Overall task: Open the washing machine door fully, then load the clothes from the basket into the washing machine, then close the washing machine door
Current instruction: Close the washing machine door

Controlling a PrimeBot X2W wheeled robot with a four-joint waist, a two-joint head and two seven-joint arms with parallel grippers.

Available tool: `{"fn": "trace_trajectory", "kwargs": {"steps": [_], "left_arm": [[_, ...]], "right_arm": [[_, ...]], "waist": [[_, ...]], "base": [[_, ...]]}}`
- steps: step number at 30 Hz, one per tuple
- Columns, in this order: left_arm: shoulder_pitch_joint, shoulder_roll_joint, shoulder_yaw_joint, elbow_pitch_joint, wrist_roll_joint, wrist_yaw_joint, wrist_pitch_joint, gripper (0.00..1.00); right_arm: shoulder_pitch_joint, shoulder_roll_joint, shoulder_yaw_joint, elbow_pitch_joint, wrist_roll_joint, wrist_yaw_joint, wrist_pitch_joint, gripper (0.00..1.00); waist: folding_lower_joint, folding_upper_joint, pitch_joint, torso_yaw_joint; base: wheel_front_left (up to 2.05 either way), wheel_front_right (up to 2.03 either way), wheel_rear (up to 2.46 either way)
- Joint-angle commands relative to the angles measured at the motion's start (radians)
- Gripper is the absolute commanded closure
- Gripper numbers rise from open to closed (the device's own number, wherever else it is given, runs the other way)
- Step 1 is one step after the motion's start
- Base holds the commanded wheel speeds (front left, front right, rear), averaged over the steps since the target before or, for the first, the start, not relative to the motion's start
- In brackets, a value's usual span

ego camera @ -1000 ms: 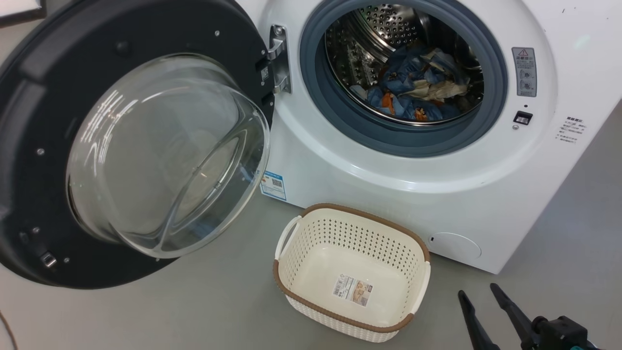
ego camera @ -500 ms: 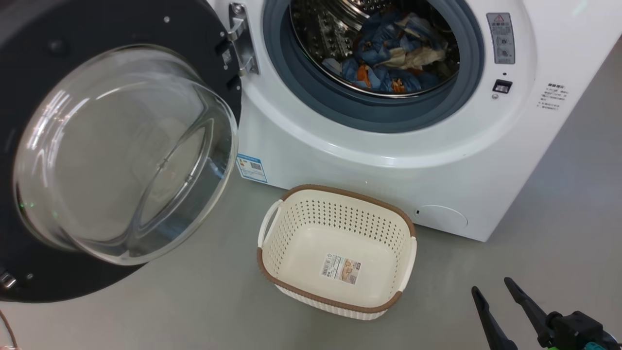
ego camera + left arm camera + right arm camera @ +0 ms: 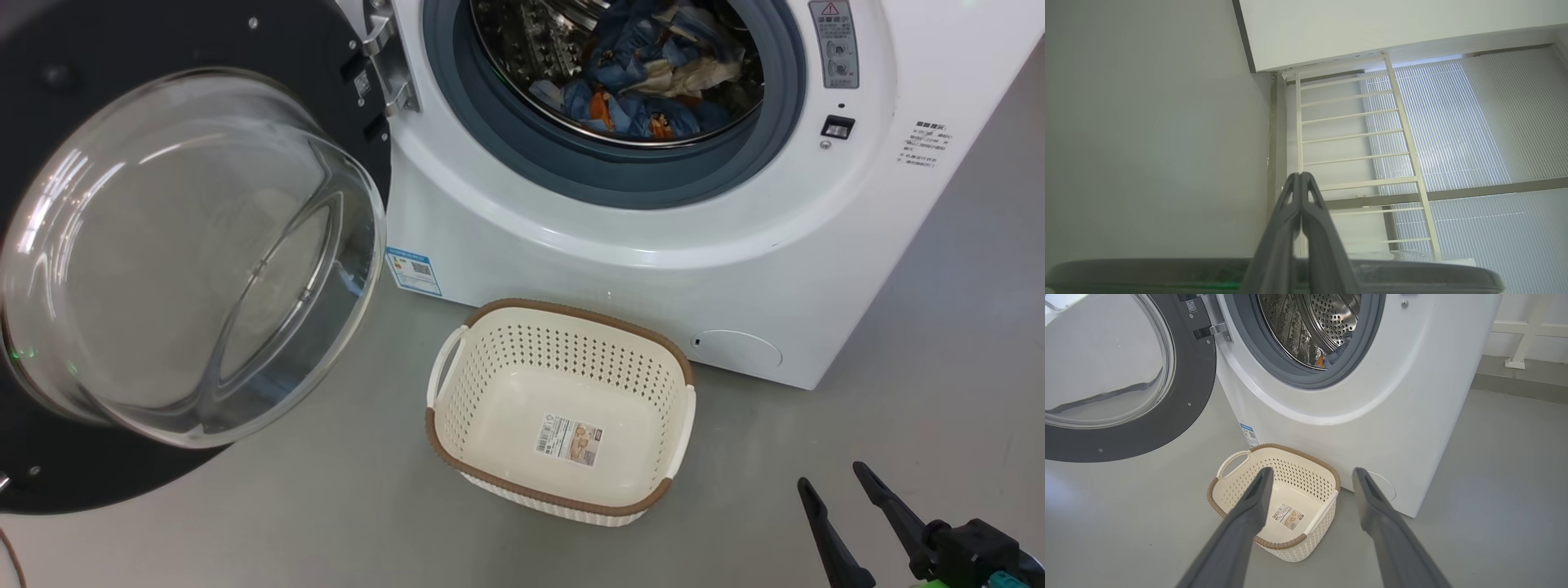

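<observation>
The white washing machine (image 3: 735, 269) (image 3: 1412, 396) stands with its round black door (image 3: 188, 245) (image 3: 1126, 392) swung wide to the left, glass bowl bulging toward me. The blue, orange-printed clothes (image 3: 645, 82) lie inside the steel drum; a bit of them shows past the grey seal (image 3: 1327, 359). The cream basket (image 3: 563, 408) (image 3: 1278, 502) sits on the floor before the machine, holding only its label sticker. My right gripper (image 3: 833, 482) (image 3: 1310, 475) hangs open low at the right, apart from the basket. My left gripper (image 3: 1300, 175) is shut on nothing, pointing at a wall.
Grey floor (image 3: 939, 367) spreads around the basket and to the machine's right. A white ladder-like rack (image 3: 1355, 134) and window blinds (image 3: 1474, 122) stand beyond the left gripper. A dark rim (image 3: 1167, 273) crosses the bottom of the left wrist view.
The whole head view has shifted: the machine, door and basket sit further left and higher, so the camera moved. The right gripper stays open at the lower right.
</observation>
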Motion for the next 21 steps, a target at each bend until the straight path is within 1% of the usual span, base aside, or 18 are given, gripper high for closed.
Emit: {"fn": "trace_trajectory", "kwargs": {"steps": [1,10,17,21], "left_arm": [[-0.035,0.069,0.012,-0.017,0.009,-0.009,0.016,1.0],[-0.029,0.059,0.005,-0.025,-0.013,-0.011,0.094,1.0],[0.007,0.028,0.002,-0.085,-0.075,-0.011,0.255,1.0],[0.028,0.015,0.004,-0.108,-0.097,-0.011,0.316,1.0]], "right_arm": [[-0.015,-0.023,0.028,-0.026,0.001,-0.001,-0.005,0.0],[-0.016,-0.04,0.026,-0.032,0.004,-0.001,-0.005,0.0],[-0.014,-0.046,0.017,-0.033,0.003,-0.001,-0.005,0.0],[-0.016,-0.048,0.015,-0.032,0.002,-0.001,-0.005,0.0]], "waist": [[0.0,0.0,0.0,-0.001],[0.0,0.0,0.011,-0.005],[0.0,0.0,0.016,-0.004],[0.0,0.0,0.016,-0.002]], "base": [[0.0,0.0,0.0],[0.0,0.0,0.0],[0.0,0.0,0.0],[0.0,0.0,0.0]]}}
